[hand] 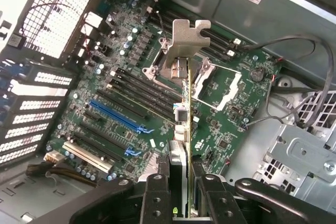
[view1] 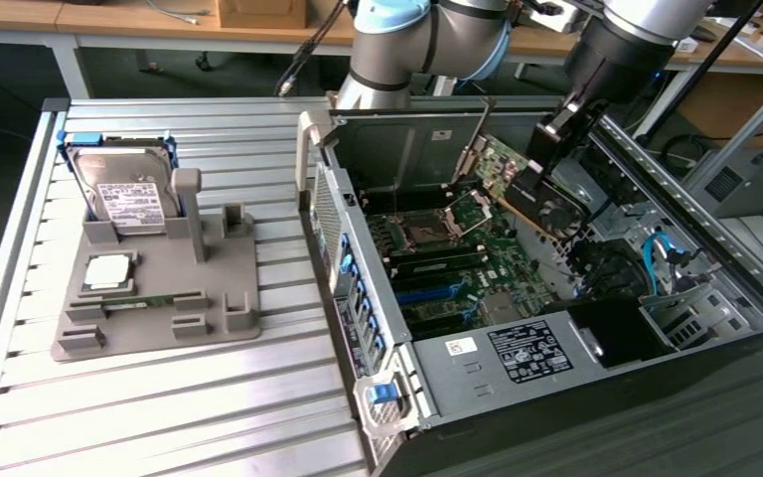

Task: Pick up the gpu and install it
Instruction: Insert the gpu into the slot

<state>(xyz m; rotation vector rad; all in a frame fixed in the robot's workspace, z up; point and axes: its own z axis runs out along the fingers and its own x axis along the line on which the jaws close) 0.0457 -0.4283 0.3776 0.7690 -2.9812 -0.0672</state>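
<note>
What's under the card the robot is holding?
The green motherboard, with a blue slot and a processor socket. The gpu, held edge-on by the gripper, covers a strip of board.

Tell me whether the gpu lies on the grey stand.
No: the gripper holds the gpu edge-on inside the case, above the motherboard.
</note>
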